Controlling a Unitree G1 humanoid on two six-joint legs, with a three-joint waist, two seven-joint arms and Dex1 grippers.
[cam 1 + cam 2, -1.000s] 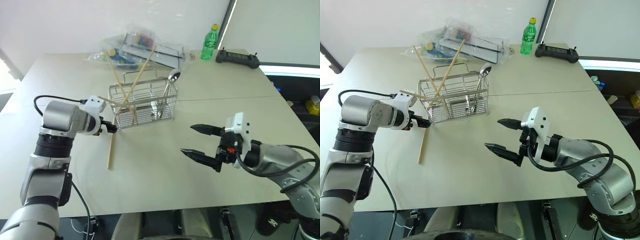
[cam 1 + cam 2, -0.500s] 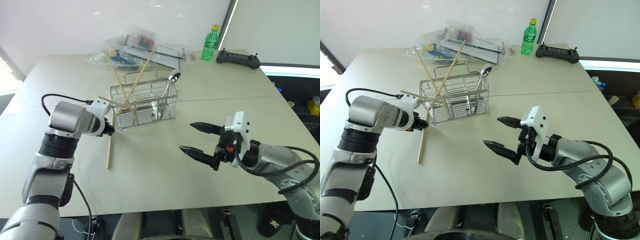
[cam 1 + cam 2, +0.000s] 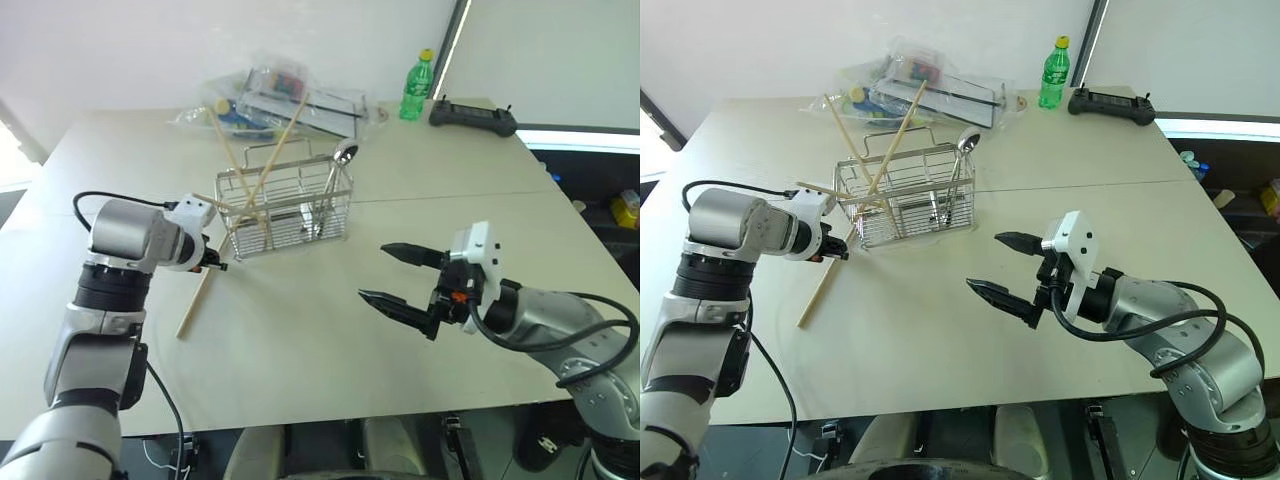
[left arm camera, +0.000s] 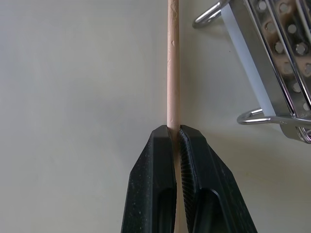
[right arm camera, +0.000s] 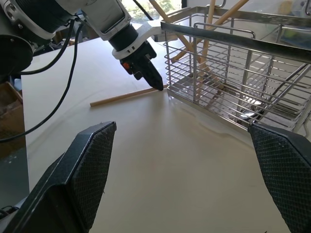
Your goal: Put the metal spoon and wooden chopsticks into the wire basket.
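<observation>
The left claw (image 3: 214, 264) is clenched partway along a wooden chopstick (image 3: 193, 305), its two black fingers (image 4: 155, 179) pressed tight against the stick on either side. That chopstick lies slanted on the bench (image 3: 330, 330), its gripped part just beside the near left corner of the wire basket (image 3: 287, 208) and one end reaching out toward the bench's near left. The basket stands upright around the middle of the bench, and three more chopsticks (image 3: 262, 172) lean in its left part, two crossing each other above the rim and one poking out low over the left side. The metal spoon (image 3: 337, 175) stands in the right part of the basket, bowl up, above the rim. The right claw (image 3: 390, 275) hangs above the bench, well apart from the basket on its near right side, with its fingers spread wide and nothing between them. Behind the basket lie some clear plastic bags (image 3: 280, 95) with packaged items, and further right at the far edge stand a green bottle (image 3: 417, 87) and a black controller (image 3: 473, 117).
</observation>
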